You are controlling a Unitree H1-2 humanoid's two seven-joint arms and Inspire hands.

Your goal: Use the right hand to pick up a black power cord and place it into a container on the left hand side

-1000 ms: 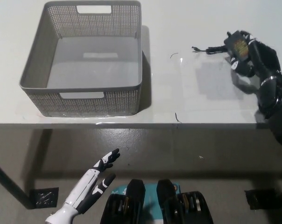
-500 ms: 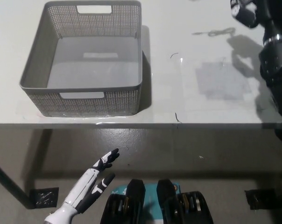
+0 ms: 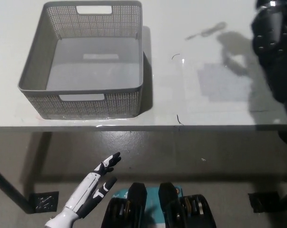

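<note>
The cord is no longer visible on the table. A second ago it lay at the far right of the table under the black fingers; now that place is bare, and only a thin grey shadow near the top right suggests something hanging above the surface. I judge that the cord was lifted and is now carried above the frame, but the cord itself cannot be seen.

The right arm has risen: earlier the right hand was on the table top, now only the forearm shows at the right edge and the hand is cut off by the top of the picture. So I cannot tell whether it holds the cord or how its fingers stand.

If the grasp is good, the next part is to carry the cord leftward to the basket, which stands empty at the left of the table, well apart from the arm.

The left hand rests low, below the table edge, with fingers stretched and apart, holding nothing.
</note>
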